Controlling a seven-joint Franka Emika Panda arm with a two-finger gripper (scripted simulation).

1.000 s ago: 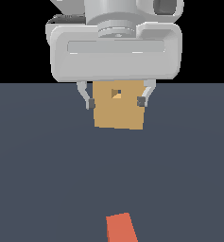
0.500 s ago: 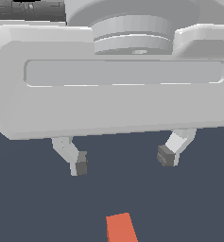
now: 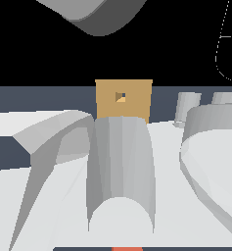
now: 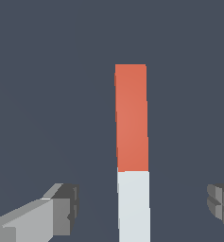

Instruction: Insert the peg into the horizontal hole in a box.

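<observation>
Counter [image 3: 54,98]: flat, dark slate-blue, plain, no markings. In exterior view shows as horizontal band ending at straight far edge. Black backdrop [image 3: 19,49] above that edge, featureless apart from thin pale curved line [image 3: 220,54] near exterior view's right. In wrist view same slate-blue surface fills whole background.

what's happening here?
A Panda arm is going for the peg, which lies flat on the dark floor, not yet held. In the wrist view the gripper is open, with one finger on each side of the peg's white half and a gap to each. In the exterior view the arm fills most of the picture; behind it the box stands with its hole empty. Only a sliver of the peg's orange end shows at the bottom edge.
</observation>
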